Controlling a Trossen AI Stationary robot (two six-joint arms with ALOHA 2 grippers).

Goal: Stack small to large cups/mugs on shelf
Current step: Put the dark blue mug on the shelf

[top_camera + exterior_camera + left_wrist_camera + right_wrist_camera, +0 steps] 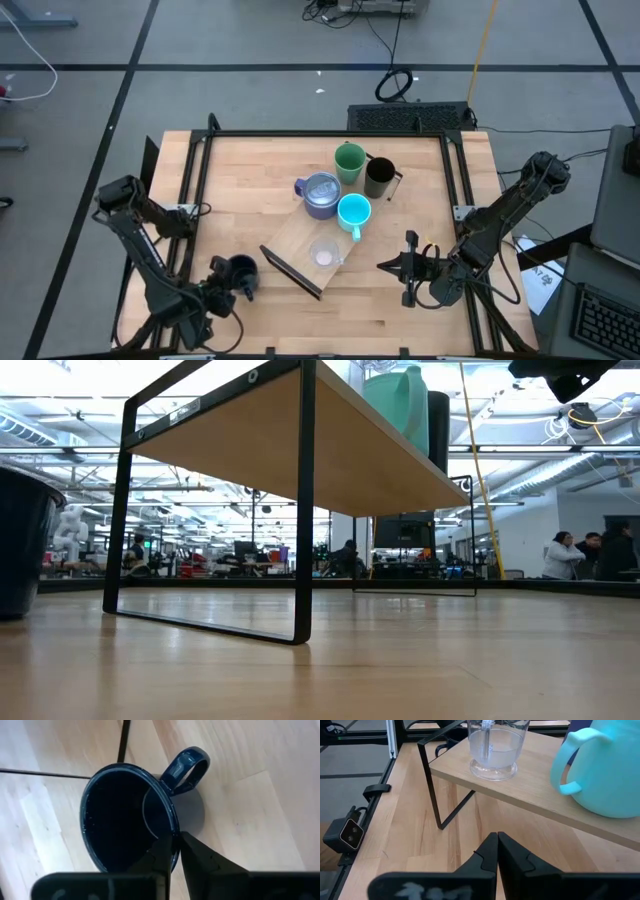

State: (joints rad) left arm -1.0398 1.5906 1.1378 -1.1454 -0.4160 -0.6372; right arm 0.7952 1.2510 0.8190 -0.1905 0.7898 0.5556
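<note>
The light-wood shelf [296, 243] stands aslant at mid-table on black brackets [304, 510]. The tiny clear cup [323, 255], cyan mug [354, 212], purplish-grey mug [320, 194], green cup [349, 161] and tall black mug [380, 176] stand in a cluster on it. The squat black handled mug [241, 270] is at the near left of the table, beside the shelf's near end. My left gripper [228, 273] is shut on it. My right gripper [384, 267] is shut and empty, right of the shelf and pointing at it. My left gripper holds the squat black mug by its rim [174, 837], on the side next to the handle [187, 767]. One finger [159, 859] is inside the mug and one [202, 860] outside. The mug is upright, and in the low view [20, 540] its base seems to be at the tabletop.
A black frame [190, 190] runs round the tabletop's left, far and right edges. Bare wood lies near the front edge between the two grippers. People and desks show in the room beyond [560, 555].
</note>
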